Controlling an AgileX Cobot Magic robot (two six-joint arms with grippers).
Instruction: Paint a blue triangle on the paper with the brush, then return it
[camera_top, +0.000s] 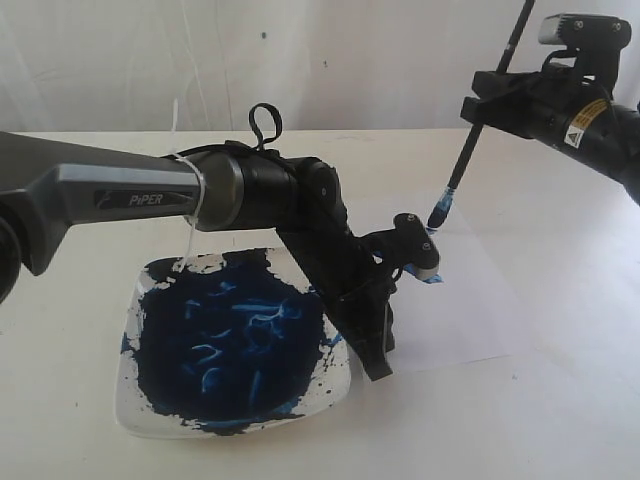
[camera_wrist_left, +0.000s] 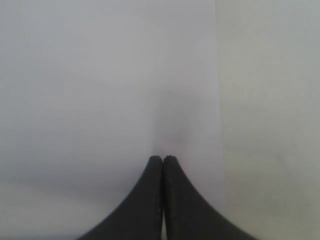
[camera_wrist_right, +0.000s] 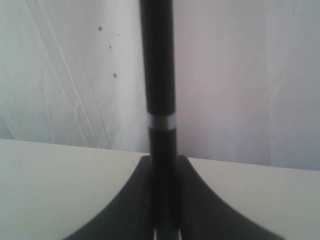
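Exterior view gives the whole layout. The right gripper is up high, pinching the brush partway along its black handle. The brush tilts, and its blue-stained tip points down over the far part of the paper. The paper right under the tip is hidden behind the left arm's wrist, so I can't tell if there's paint there.

The left gripper reaches down at the paper's near edge, just beside the dish smeared with dark blue paint.

Left wrist view adds what that one can't: the fingers are pressed together, with nothing between them, over plain white sheet next to bare table.

Right wrist view shows the handle clamped between the fingers, plus a silver band.
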